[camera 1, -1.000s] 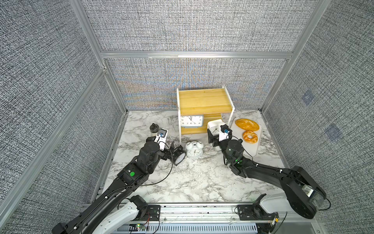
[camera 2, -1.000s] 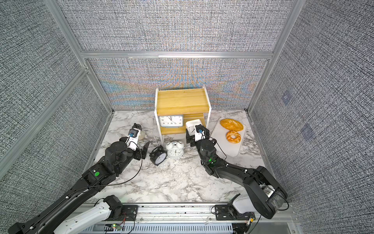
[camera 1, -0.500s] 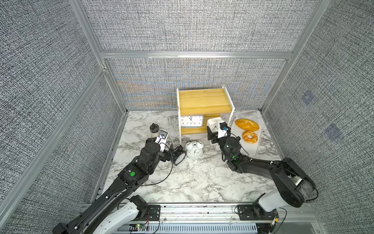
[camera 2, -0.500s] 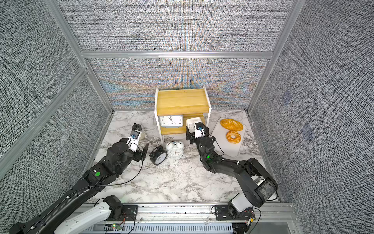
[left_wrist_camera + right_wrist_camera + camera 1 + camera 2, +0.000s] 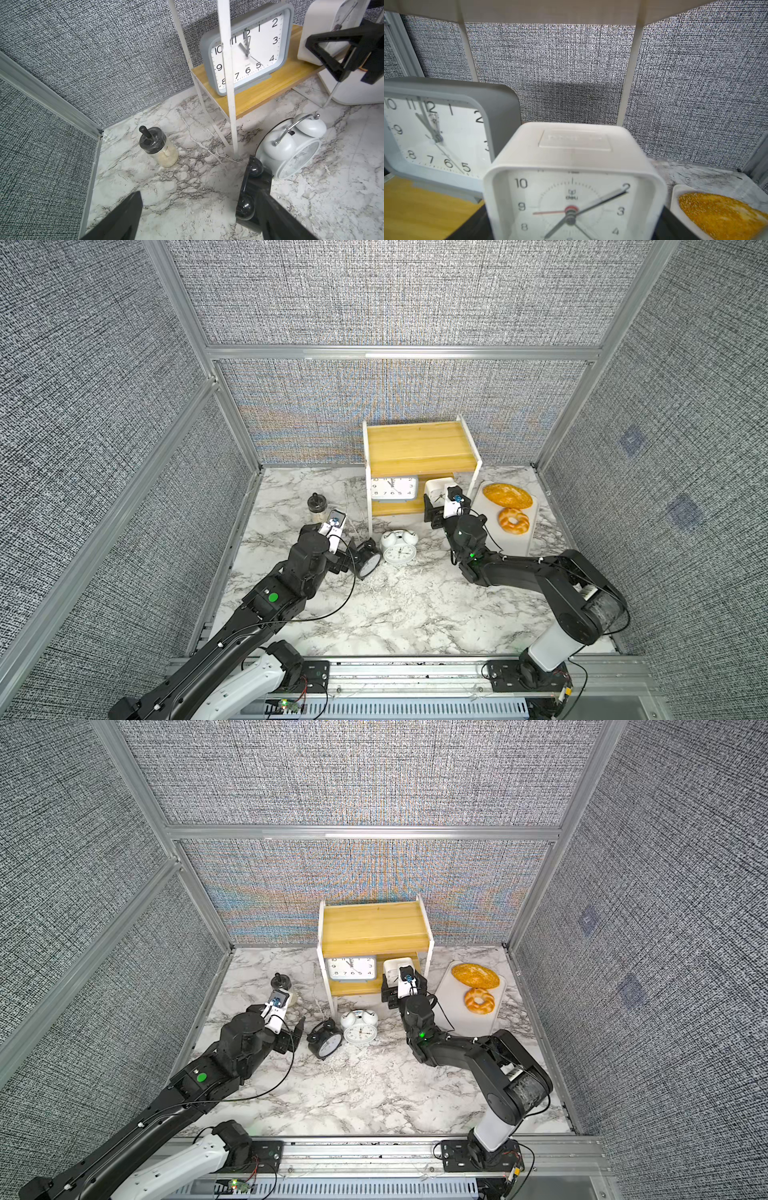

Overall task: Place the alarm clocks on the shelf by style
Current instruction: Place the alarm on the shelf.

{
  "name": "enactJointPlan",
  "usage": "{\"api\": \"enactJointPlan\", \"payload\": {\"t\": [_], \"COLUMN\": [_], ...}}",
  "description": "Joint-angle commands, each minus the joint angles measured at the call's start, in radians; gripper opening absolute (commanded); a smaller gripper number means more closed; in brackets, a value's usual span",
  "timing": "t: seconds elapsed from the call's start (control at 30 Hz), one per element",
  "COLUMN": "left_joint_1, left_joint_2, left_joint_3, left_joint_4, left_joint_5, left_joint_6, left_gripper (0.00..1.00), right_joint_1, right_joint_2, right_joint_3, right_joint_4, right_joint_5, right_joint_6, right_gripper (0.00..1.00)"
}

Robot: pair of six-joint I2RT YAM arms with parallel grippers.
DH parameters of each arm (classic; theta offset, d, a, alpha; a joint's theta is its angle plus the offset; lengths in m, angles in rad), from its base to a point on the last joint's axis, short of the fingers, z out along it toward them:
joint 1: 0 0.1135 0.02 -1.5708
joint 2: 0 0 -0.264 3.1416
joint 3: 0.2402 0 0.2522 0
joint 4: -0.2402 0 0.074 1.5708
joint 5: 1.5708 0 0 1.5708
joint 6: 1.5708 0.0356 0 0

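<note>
The smooth, rounded-square white clock [image 5: 572, 187] is pinched by the right jaws; the glossy black twin-bell clock [image 5: 252, 182] is seen lower right, below the spread left jaws.

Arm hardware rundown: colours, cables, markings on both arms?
Left arm and right arm: black links, white base segment, green dot on one link. Black cables loop alongside. White camera module with blue connector at each wrist; black angular fingers.

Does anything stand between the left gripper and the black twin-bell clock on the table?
Nothing visible does. The open left gripper has the black twin-bell clock below it, off to the right. The white twin-bell clock and a shelf leg stand beyond it, not between.
</note>
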Motion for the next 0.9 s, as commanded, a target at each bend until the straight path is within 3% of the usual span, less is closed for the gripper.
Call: {"api": "enactJointPlan", "payload": {"t": [0.0,0.87], "left_joint_1": [0.001,0.001], "left_joint_2": [-0.004,-0.009], "left_joint_3": [-0.003,-0.012], "left_joint_4": [0.004,0.010], "left_joint_5": [0.001,-0.018], "left_joint_6": [0.005,0.017], "left_gripper": [0.91,0.92], "right_joint_1": [-0.002,-0.015], "right_joint_2": [0.016,0.106], "right_joint_3": [0.020,0.117], "right_joint_4": [0.060,-0.026], "right_joint_5": [0.044,0.043], "right_joint_6": [0.014,0.022], "right_gripper": [0.62,0.63]}}
